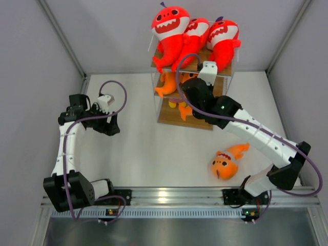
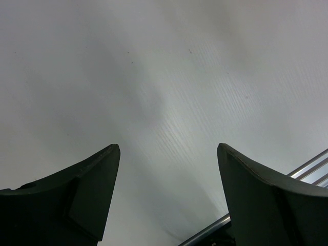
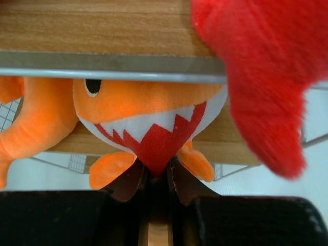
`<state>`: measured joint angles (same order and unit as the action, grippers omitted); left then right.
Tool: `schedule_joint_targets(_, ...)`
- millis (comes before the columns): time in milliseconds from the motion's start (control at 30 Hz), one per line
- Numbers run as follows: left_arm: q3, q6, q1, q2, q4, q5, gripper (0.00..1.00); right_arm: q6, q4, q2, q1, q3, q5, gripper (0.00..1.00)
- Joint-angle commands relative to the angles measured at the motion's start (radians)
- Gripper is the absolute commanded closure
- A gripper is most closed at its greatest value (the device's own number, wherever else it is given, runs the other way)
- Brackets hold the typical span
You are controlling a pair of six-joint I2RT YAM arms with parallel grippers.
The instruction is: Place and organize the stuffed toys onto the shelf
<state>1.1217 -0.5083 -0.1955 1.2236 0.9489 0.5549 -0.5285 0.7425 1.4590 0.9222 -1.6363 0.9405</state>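
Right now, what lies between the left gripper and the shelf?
Nothing: the top view shows only bare table between the left gripper and the shelf.

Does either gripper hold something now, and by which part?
The right gripper pinches the orange fish plush at its red mouth; the left gripper holds nothing.

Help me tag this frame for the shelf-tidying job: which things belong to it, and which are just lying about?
Part of the job: the shelf, three red sharks on its top board, an orange fish on the tier below, a second fish pinched by the right gripper, a loose fish on the table.
Just there: left gripper, open over bare table; purple cable; metal rail.
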Motion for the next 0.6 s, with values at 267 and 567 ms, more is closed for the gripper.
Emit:
schedule_joint_targets(267,-0.011,-0.013,0.004,-0.027,-0.024,0.007,0.17,0.094,-0.276,0.024,-0.051,0.052,-0.023,0.70)
schedule_joint_targets(567,-0.014,-0.018,0.002,-0.035,-0.025,0.008,0.17,0.084,-0.278,0.032,-0.077,0.076,-0.037,0.44)
